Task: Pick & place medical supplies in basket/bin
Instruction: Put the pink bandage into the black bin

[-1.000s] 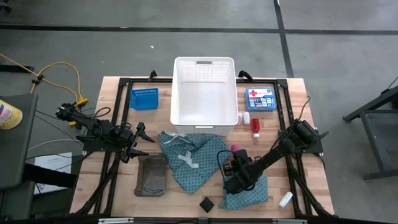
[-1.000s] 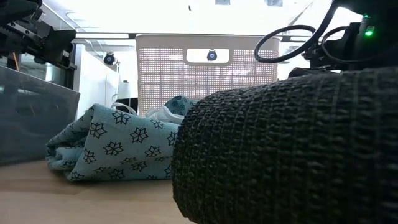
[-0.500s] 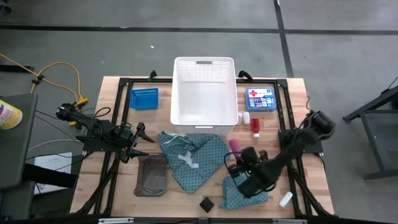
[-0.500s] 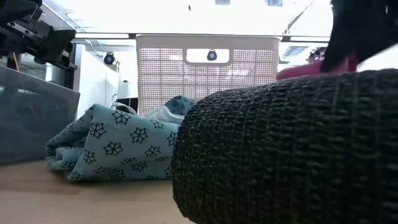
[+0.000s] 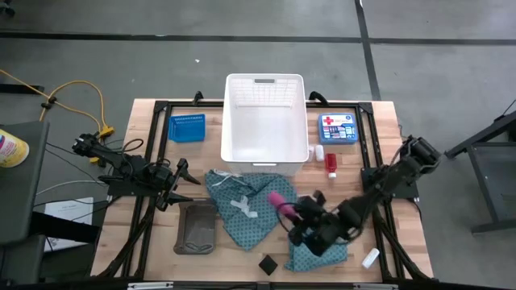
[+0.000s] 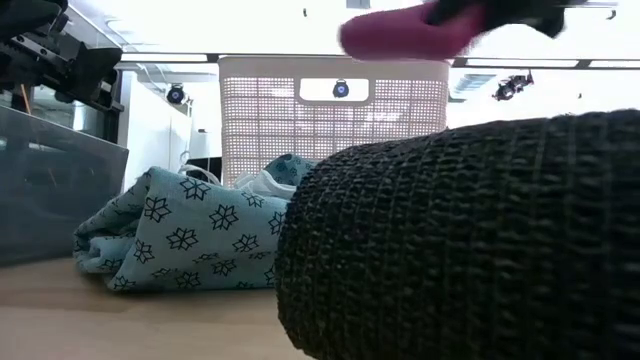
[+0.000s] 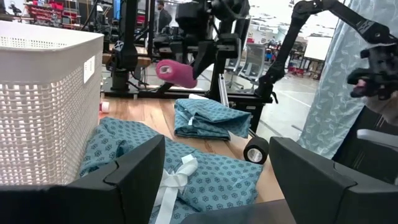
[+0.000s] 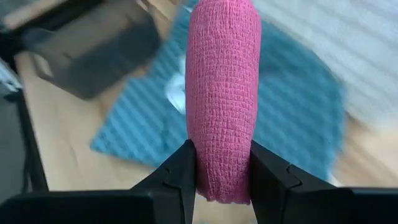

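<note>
**Pink roll aloft in the right end effector, above the teal cloths**

The wooden tabletop [image 5: 379,121] carries everything. Biggest on it is the white slotted basket [image 5: 264,121], standing at the far middle with nothing visible inside. In front of it lies the larger teal dotted cloth [image 5: 246,205], rumpled, with its white ties [image 5: 242,205] showing on top; one edge touches the basket's near wall. A smaller folded teal cloth [image 5: 318,254] sits nearer the front right, partly hidden under the right arm.

The right arm reaches in from the right side, and its end effector [image 5: 292,214] is clamped on the pink cylinder [image 5: 276,200], a roll of woven wrap. From the wrist camera the two dark fingers [image 8: 180,171] press the roll on either side near its lower end. It hangs clear of the tabletop, over the gap between the two cloths.

The left arm waits at the left edge, its end effector [image 5: 179,184] spread wide and holding nothing.

Next in size, the shallow grey tray [image 5: 196,228] lies left of the large cloth, and the small blue mesh basket [image 5: 186,127] stands left of the white basket. The flat blue first-aid box [image 5: 337,128] rests at the far right. Beside the white basket's right wall are small red-and-white pieces [image 5: 326,159]. A black roll of wrap sits near the front edge, and a small white tube [image 5: 370,258] lies at the front right.
</note>
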Action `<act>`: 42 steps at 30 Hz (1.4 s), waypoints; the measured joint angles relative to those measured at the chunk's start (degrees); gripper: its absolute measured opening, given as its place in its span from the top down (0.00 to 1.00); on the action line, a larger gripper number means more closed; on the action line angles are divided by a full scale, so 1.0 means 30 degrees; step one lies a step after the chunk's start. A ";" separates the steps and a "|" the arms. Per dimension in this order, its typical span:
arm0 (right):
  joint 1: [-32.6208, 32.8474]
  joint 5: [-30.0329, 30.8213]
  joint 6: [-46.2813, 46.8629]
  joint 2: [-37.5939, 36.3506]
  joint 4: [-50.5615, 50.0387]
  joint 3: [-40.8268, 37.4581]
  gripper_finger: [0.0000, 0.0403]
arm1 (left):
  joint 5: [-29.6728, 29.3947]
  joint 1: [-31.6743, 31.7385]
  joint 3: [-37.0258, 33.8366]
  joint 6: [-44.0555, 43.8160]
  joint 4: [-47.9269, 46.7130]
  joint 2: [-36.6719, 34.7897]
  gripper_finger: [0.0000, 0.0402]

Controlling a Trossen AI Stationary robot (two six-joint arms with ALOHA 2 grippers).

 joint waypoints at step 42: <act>-0.4549 -0.7762 -1.5761 0.0956 1.0697 0.0006 0.74 | -0.0051 0.0000 0.0000 0.0003 0.0007 0.0002 0.30</act>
